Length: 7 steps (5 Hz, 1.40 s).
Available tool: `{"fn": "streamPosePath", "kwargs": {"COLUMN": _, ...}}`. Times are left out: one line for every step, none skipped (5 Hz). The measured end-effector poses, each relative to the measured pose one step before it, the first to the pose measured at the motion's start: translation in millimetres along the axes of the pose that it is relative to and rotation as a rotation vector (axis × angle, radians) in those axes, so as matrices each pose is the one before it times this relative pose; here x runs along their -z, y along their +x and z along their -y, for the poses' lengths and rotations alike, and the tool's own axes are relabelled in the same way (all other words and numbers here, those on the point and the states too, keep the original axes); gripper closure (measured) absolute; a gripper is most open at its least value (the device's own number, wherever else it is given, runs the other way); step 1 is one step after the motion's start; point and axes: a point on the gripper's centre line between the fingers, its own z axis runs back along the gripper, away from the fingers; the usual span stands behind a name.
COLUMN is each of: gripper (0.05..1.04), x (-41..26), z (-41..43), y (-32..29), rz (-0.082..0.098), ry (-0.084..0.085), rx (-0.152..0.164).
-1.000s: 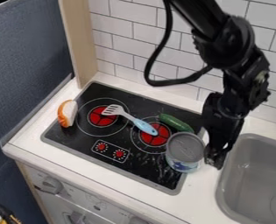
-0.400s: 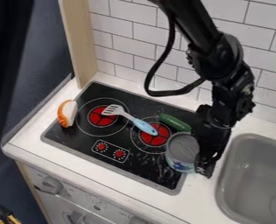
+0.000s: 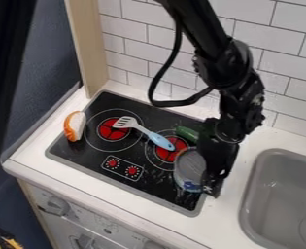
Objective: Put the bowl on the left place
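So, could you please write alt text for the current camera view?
A black robot gripper hangs beside a grey-topped can on a black stovetop with two red burners, a blue-handled grey spatula lying across them.

Your things sit on a white counter (image 3: 84, 181) with a black stove top (image 3: 165, 182) set in it. To the right of the stove you have a grey sink (image 3: 265, 194), sunk into the same counter. An orange and white toy food piece (image 3: 73, 127) lies at the stove's left edge. On the stove, a spatula (image 3: 142, 130) lies with its slotted head over the left red burner (image 3: 106, 130) and its blue handle reaching the right one. A green cucumber (image 3: 187, 133) lies toward the stove's back right, partly hidden. You see the bowl (image 3: 189, 165) over the stove's front right; whether it touches, you cannot tell.
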Motion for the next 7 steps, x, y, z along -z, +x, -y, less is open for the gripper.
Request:
{"fn": "streamPosePath", "kwargs": {"gripper": 0.083, "x": 1.70, "z": -1.36, "y": 13.91, "rz": 0.0181, "ry": 0.0170, "rx": -0.0273}}
{"fn": "streamPosePath", "kwargs": {"gripper": 0.083, "x": 1.89, "z": -1.21, "y": 14.96, "rz": 0.0125, "ry": 0.0288, "rx": -0.0321}}
{"fn": "streamPosePath", "kwargs": {"gripper": 0.083, "x": 0.86, "z": 0.05, "y": 24.64, "rz": 0.0142, "ry": 0.0461, "rx": -0.0594}}
{"fn": "streamPosePath", "kwargs": {"gripper": 0.083, "x": -1.17, "z": 3.89, "y": 14.71, "rz": 0.0090, "ry": 0.0124, "rx": -0.0507}}
{"fn": "streamPosePath", "kwargs": {"gripper": 0.083, "x": 0.65, "z": 5.59, "y": 13.81, "rz": -0.0075, "ry": -0.0018, "rx": -0.0481}}
{"fn": "streamPosePath", "kwargs": {"gripper": 0.083, "x": -0.38, "z": 4.95, "y": 11.05, "rz": 0.0155, "ry": -0.0069, "rx": -0.0294}}
{"fn": "streamPosePath", "kwargs": {"gripper": 0.083, "x": 0.06, "z": 6.33, "y": 16.52, "rz": 0.0228, "ry": -0.0030, "rx": -0.0443}}
